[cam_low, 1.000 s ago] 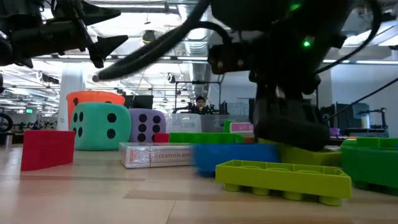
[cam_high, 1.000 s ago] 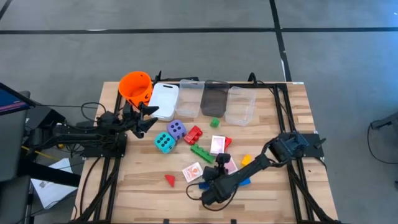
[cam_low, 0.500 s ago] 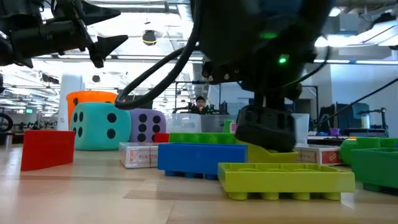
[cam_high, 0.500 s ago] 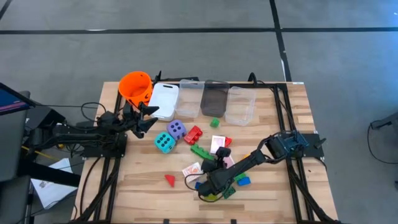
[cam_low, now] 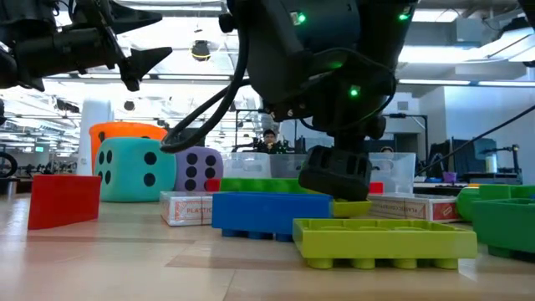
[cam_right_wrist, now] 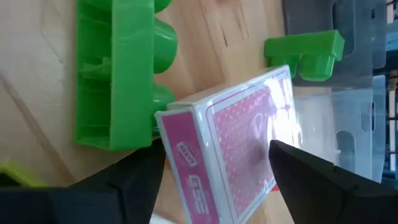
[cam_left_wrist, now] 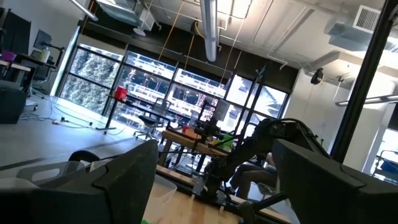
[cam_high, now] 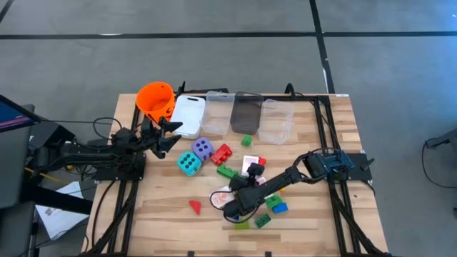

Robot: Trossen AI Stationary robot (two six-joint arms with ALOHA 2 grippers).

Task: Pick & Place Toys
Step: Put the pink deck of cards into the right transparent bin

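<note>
The right gripper (cam_high: pixel 235 208) is low over the toys near the middle of the bench (cam_high: pixel 307 228), its fingers apart around a red-backed card pack (cam_right_wrist: pixel 242 140) but not squeezing it. The left gripper (cam_high: pixel 169 132) waits open and empty near the orange bucket (cam_high: pixel 155 100) at the back left corner.

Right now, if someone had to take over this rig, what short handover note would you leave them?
Right gripper: open, low over the centre pile, a red-backed card deck between its fingers, not yet gripped.
Left gripper: open, empty, waiting raised beside the orange bucket.
Toys: teal die, purple die, red wedge, bricks and cards all lie loose on the table.
Done: nothing shows in the clear bins.
Left: every toy.
</note>
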